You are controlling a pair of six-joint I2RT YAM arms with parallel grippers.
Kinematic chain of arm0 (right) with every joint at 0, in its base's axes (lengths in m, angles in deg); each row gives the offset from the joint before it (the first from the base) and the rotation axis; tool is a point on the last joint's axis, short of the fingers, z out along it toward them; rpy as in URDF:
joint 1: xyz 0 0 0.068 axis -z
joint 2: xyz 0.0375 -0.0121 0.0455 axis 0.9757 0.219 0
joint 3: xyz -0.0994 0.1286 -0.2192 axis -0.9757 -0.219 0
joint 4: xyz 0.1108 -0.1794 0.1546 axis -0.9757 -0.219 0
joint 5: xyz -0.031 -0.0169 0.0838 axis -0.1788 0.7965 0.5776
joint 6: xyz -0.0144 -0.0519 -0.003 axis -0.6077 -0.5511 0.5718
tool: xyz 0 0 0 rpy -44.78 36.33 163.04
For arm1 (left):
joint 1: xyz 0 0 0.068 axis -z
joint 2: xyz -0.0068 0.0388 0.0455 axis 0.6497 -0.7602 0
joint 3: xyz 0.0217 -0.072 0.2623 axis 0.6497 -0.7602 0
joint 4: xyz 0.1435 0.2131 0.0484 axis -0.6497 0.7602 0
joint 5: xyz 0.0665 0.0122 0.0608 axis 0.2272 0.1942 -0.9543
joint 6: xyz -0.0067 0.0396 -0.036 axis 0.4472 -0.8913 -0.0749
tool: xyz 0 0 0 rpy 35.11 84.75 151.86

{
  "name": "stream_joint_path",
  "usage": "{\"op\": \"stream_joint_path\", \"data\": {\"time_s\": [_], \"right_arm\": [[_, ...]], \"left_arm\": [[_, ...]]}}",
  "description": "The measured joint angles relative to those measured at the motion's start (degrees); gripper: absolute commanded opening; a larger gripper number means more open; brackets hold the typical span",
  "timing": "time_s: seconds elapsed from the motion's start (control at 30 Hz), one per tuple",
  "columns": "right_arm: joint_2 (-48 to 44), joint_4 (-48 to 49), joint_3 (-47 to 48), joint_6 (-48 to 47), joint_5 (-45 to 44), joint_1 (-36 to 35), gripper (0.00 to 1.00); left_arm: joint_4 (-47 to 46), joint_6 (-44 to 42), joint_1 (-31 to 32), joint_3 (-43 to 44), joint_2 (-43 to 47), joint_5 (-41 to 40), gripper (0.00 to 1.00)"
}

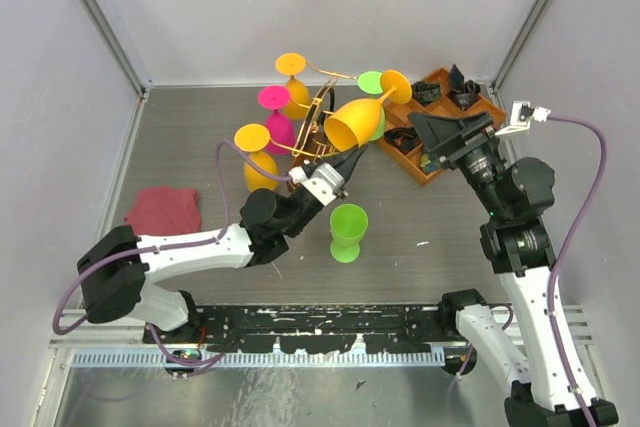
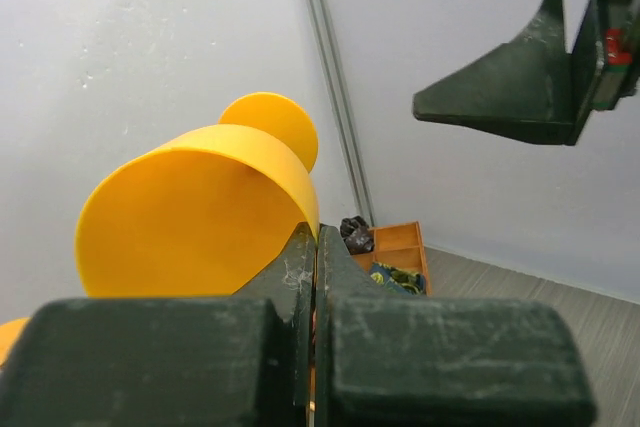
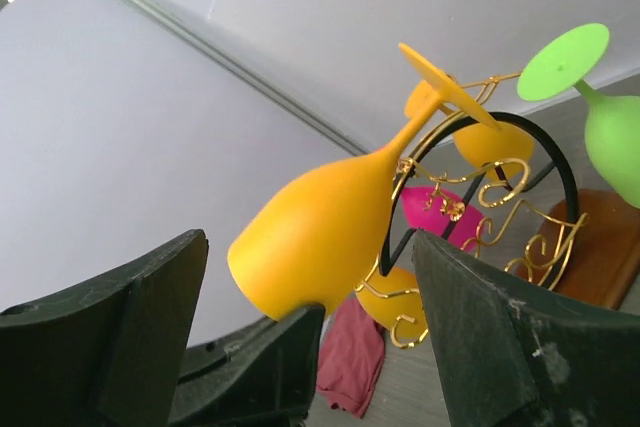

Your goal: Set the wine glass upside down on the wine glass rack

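Left gripper (image 1: 347, 159) pinched shut on wine glass (image 1: 355, 123) rim, tilting foot toward right gripper's side; right gripper (image 1: 428, 133) wide open, empty, beside bowl.

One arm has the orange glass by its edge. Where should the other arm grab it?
Probably the thin stem of the orange wine glass, coming from the right, where the open right gripper is. The left gripper pinches the rim, and the bowl looks wide and round. The tilted stem sticks out bare toward the right arm.
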Motion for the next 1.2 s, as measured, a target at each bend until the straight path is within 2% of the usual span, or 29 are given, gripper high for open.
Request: {"op": "stream_joint_path", "data": {"time_s": [0.23,0.37,0.83,1.07,1.2], "right_arm": [[8.2,4.9,0.9,0.6,-0.3,-5.5,0.88],[11.9,5.4,0.9,0.4,-1.8,-8.9,0.84],[15.3,14.2,2.0,1.5,-7.1,-13.1,0.79],[18.5,17.1,2.1,1.9,-8.0,-14.0,0.71],[19.4,18.7,2.1,2.3,-8.1,-14.4,0.59]], "left_arm": [[-5.2,-1.5,0.1,-0.4,-1.8,-0.3,0.00],[-7.5,-2.4,0.1,-0.4,-1.8,-0.3,0.00],[-13.6,-3.5,0.2,-3.3,-2.0,0.5,0.00],[-16.2,-3.2,0.2,-3.3,-4.0,2.1,0.00],[-16.7,-3.2,0.2,-3.3,-4.4,2.4,0.00]]}}
